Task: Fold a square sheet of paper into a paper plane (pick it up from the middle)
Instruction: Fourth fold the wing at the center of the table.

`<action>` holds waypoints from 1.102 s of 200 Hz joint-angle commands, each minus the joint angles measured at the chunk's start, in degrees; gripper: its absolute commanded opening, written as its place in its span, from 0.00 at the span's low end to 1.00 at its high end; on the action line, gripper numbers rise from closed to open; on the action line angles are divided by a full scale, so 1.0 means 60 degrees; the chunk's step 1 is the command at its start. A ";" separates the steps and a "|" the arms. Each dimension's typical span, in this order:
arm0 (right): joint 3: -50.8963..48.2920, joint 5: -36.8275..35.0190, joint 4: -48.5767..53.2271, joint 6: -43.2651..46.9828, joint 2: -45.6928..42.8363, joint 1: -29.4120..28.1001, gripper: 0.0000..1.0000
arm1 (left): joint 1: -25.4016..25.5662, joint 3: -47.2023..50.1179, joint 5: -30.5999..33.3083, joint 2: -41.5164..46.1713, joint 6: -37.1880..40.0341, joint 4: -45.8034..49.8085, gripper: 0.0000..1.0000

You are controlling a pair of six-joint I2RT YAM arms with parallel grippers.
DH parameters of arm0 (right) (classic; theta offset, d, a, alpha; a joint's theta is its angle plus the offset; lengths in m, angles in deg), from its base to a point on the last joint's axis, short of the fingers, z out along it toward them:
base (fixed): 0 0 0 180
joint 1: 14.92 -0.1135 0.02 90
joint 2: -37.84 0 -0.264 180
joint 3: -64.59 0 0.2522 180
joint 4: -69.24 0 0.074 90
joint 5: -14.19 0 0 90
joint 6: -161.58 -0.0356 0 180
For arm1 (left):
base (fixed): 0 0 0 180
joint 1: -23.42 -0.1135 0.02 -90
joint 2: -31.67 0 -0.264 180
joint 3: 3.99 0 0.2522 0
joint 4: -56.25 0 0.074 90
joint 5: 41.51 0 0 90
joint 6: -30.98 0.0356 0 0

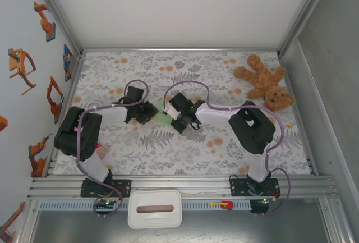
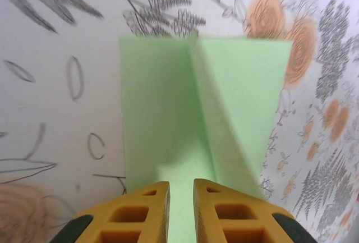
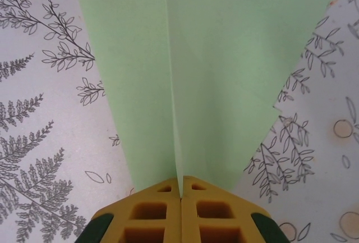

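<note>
The square sheet of paper is folded into the pale mint-green paper plane (image 1: 164,117), which lies mid-table between my two grippers. In the right wrist view the paper plane (image 3: 224,74) fans out from a raised central crease. My right gripper (image 3: 180,189) is shut on the near end of that crease. In the left wrist view the paper plane (image 2: 168,102) shows a slanting ridge. My left gripper (image 2: 180,184) stands over its near edge, jaws a narrow gap apart, flat green paper showing in the gap. From above, the left gripper (image 1: 150,113) and right gripper (image 1: 175,118) face each other.
A brown teddy bear (image 1: 266,83) lies at the far right of the floral-patterned table (image 1: 185,147). A white box (image 1: 155,209) sits on the rail at the near edge between the arm bases. Walls close in on the left, right and back.
</note>
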 commanded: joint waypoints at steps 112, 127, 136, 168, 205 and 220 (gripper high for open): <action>-0.0387 0.2658 -0.0234 -0.2412 0.0586 0.0718 0.01 | 0.0233 0.1432 -0.0739 0.1332 -0.0137 -0.1891 0.27; -0.0543 0.3061 -0.0393 -0.2694 0.0559 0.0879 0.01 | 0.0367 0.1433 -0.0895 0.1135 -0.0175 -0.2353 0.29; -0.0675 0.3358 -0.0558 -0.2895 0.0533 0.0996 0.01 | 0.0436 0.1415 -0.0962 0.1005 -0.0187 -0.2527 0.29; -0.1007 0.4210 -0.1117 -0.3323 0.0498 0.1323 0.01 | 0.0544 0.1198 -0.1364 0.0348 -0.0180 -0.2963 0.29; -0.1011 0.4641 -0.1294 -0.3461 0.0585 0.1508 0.01 | 0.0646 0.0987 -0.1740 -0.0229 -0.0126 -0.3210 0.29; -0.0989 0.4804 -0.1304 -0.3476 0.0654 0.1574 0.02 | 0.0674 0.1004 -0.1772 -0.0236 -0.0087 -0.3280 0.29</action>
